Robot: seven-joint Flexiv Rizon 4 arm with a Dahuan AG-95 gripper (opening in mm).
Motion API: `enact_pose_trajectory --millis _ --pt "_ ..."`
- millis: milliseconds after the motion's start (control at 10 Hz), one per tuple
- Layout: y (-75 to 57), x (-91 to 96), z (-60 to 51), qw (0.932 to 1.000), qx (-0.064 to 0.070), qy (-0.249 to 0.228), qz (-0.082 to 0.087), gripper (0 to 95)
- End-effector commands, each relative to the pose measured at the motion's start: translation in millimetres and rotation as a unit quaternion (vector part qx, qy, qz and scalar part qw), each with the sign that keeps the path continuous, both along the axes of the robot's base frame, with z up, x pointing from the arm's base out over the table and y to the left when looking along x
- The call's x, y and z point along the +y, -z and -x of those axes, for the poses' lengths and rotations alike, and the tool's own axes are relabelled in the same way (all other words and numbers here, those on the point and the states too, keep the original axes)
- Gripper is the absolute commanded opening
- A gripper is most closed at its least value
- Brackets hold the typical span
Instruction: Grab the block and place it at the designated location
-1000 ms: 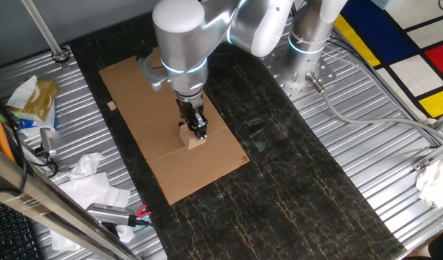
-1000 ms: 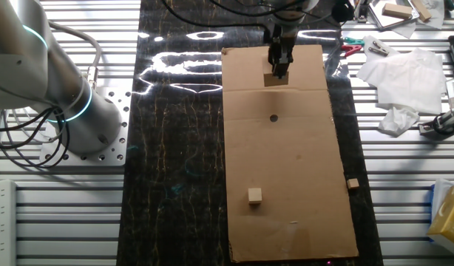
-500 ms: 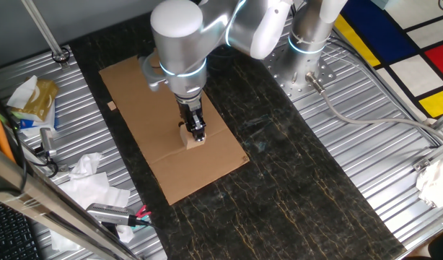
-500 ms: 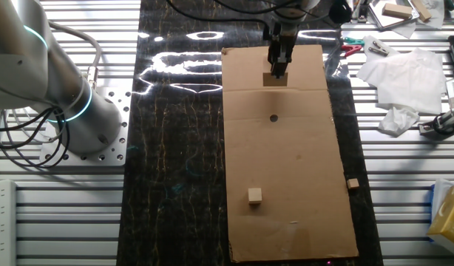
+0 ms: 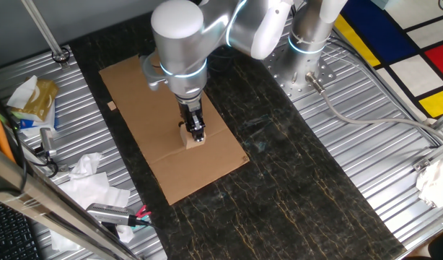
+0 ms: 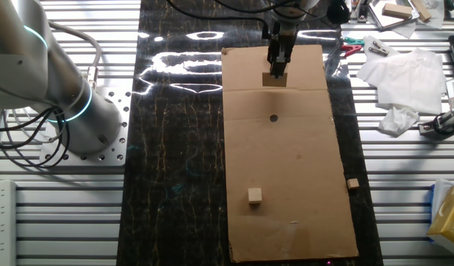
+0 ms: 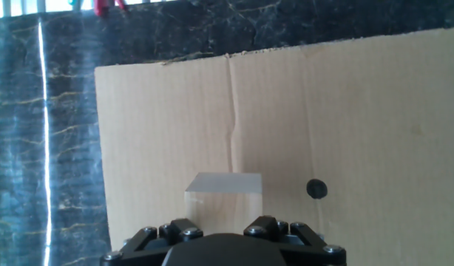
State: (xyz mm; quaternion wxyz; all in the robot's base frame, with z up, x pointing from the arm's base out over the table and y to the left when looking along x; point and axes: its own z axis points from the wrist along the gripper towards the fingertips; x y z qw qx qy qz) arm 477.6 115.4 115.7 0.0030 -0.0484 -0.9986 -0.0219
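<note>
on the dark marble table (image 6: 175, 185) lies the cardboard sheet (image 6: 301, 192). the gripper (image 6: 277, 68) is clamped on the block (image 6: 274, 79), near the sheet's far edge, apart from the black dot (image 6: 273, 117).

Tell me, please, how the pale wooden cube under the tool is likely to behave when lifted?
The pale wooden cube looks solid and stiff, so it should not deform. Its flat faces suggest it will not roll. Being small plain wood, it is probably light for the tool.
</note>
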Motion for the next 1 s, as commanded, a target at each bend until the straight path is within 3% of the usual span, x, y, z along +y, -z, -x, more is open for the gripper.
enact_pose_trajectory --millis 100,1000 --pt "-0.3 -0.1 0.0 1.0000 0.003 0.000 0.000 0.0" --pt "1.6 -0.1 0.8 0.9999 0.011 0.000 0.008 0.0"
